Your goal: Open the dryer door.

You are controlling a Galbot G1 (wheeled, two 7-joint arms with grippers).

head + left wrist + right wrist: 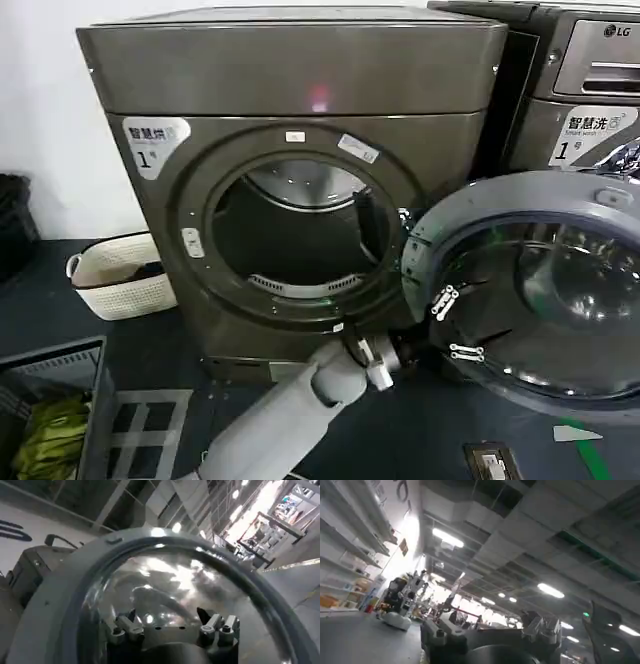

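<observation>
1. Dryer door (540, 290) seen swung wide open to the right of the drum opening, hinged at its left edge, inner grey rim and tinted glass facing out; stood in front of the LG machine (590, 80).
2. Dryer (290, 180) sat centre of head view, dark bronze-grey box, drum mouth fully exposed, small pink light lit on top panel.
3. Left gripper (455, 322) reached up from lower centre, fingers spread apart against the door's inner glass near the hinge side. Not clamped on anything; looked like pushing, not gripping.
4. Left wrist view: door (165, 580) loomed close, grey rim around domed glass, gripper (172, 627) open just before it.
5. Right gripper (490, 635) pointed up at a ceiling w/ strip lights, away from the work; jaws: cannot tell.
6. Handling, judged: door rigid, fairly heavy, swung on fixed hinge so moved only in an arc. Glass slick and breakable, poor spot for pressure. Grey plastic rim or chrome outer ring judged the better hold, esp. far from hinge for leverage.
7. Task judged basically done; door well past halfway.
8. Writing: white sticker (155, 142) on dryer's upper corner w/ Chinese chars and "1". "LG" logo read on the neighbour, plus similar sticker (590, 135) w/ "1". Small labels round the drum opening too small to read.
9. White basket (118, 275) on floor left of dryer.
</observation>
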